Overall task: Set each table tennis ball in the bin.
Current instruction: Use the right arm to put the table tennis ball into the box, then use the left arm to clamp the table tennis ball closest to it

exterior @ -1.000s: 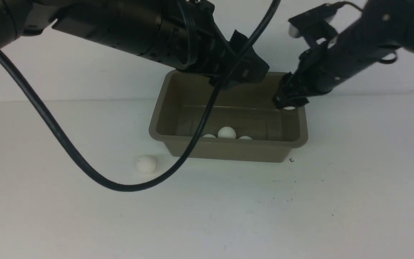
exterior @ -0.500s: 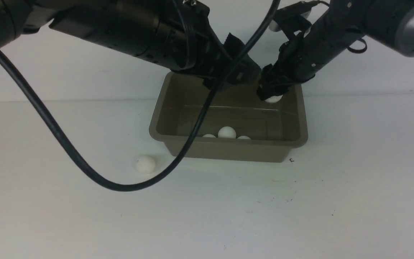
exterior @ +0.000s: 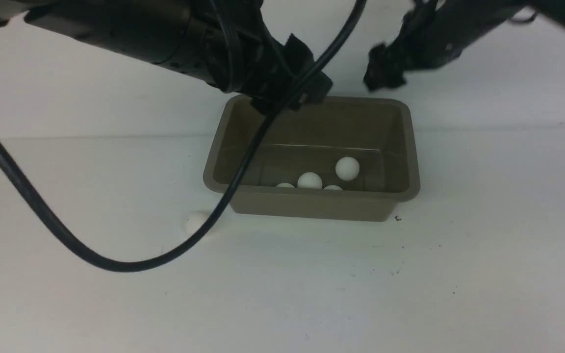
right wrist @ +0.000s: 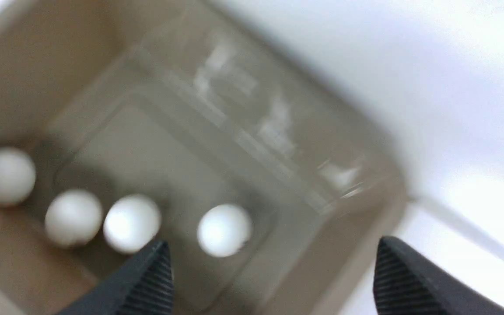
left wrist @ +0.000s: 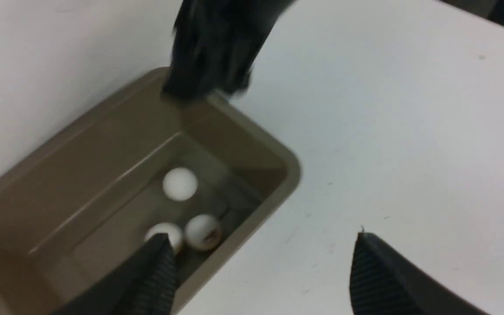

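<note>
Both sets of jaws hang parted and empty above the taupe bin [exterior: 312,205] on the white bench [exterior: 434,284]. The left jaws stand wide apart over the bin's far wall. In the left wrist view one ribbed finger [left wrist: 155,275] sits over the bin's inside and the other finger [left wrist: 387,280] over bare bench, with nothing gripped between them. The right jaws are spread just as wide and hold nothing. They hang lower, above the bin's far right corner, and appear as a dark blur in the left wrist view.

Four table tennis balls [right wrist: 224,229] are inside the bin, below and between the two sets of jaws. Three of them [exterior: 309,180] sit in a row against the near wall, one showing a dark printed logo [left wrist: 210,238]. The fourth ball [exterior: 347,167] is a little apart from that row, on the side of the right jaws; whether it rests on the bin's floor cannot be told.

A fifth ball [exterior: 195,223] lies on the bench outside the bin, near its near left corner. It is well apart from both sets of jaws, on the left jaws' side, and partly crossed by the black cable [exterior: 42,215] that loops down from the left arm [exterior: 140,24].
</note>
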### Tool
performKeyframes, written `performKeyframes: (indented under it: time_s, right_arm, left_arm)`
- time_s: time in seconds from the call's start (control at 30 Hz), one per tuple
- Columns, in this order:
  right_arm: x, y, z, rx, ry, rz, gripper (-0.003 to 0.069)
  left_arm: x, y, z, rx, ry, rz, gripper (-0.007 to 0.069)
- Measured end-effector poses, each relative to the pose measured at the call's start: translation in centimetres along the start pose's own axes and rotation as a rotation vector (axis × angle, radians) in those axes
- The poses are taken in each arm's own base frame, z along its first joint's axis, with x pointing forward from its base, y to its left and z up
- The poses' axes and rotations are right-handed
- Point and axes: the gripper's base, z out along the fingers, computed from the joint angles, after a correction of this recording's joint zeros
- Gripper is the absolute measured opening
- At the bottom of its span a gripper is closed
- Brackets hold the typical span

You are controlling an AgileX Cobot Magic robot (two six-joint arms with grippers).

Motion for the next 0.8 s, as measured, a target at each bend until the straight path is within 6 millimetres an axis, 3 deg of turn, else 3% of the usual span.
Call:
performKeyframes:
  time_s: [0.03, 0.1, 0.23, 0.27, 0.37, 0.6, 0.8]
  right_arm:
    - [-0.1, -0.1, -0.3, 0.009, -0.005, -0.001, 0.055]
    - [-1.3, -0.4, -5.0, 0.071, -0.087, -0.009, 0.0547]
    - [-1.9, -0.4, -9.9, 0.115, -0.163, -0.016, 0.0546]
    - [-2.0, -0.3, -12.7, 0.13, -0.192, -0.019, 0.0546]
    - [-1.7, 0.0, -16.8, 0.155, -0.228, -0.025, 0.0546]
    - [-0.1, 0.7, -23.1, 0.179, -0.238, -0.026, 0.0546]
    - [1.2, 1.3, -26.6, 0.177, -0.242, -0.019, 0.0546]
  left_arm:
    - [0.0, 0.0, 0.0, -0.006, 0.003, 0.005, 0.0482]
    - [0.2, 0.3, -0.3, -0.042, 0.029, 0.011, 0.0482]
    - [0.6, 0.5, -0.4, -0.069, 0.076, 0.015, 0.0482]
    - [0.8, 0.7, -0.4, -0.085, 0.092, 0.03, 0.0482]
    - [0.9, 0.9, -0.5, -0.109, 0.103, 0.048, 0.0482]
    - [1.6, 1.7, -0.7, -0.17, 0.179, 0.089, 0.0482]
    - [3.7, 5.0, -1.0, -0.254, 0.245, 0.019, 0.0482]
